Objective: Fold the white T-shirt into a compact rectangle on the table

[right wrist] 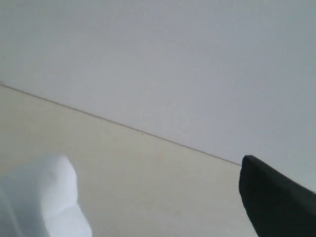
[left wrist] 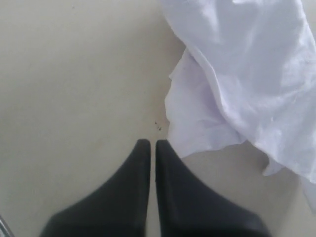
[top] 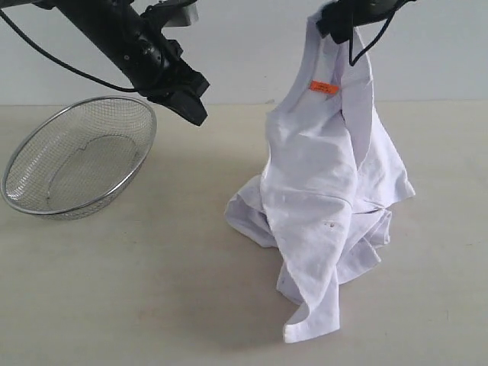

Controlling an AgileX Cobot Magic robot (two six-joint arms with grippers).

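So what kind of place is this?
Probably a robot lab or test bench: a plain table against a blank wall, black robot arms overhead, and only a shirt and wire basket as props.

Tilted silver wire-mesh basket [top: 76, 158]

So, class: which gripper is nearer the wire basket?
Left. The left gripper hangs just beside the wire basket's rim; the right gripper is far off, up at the white T-shirt's top.
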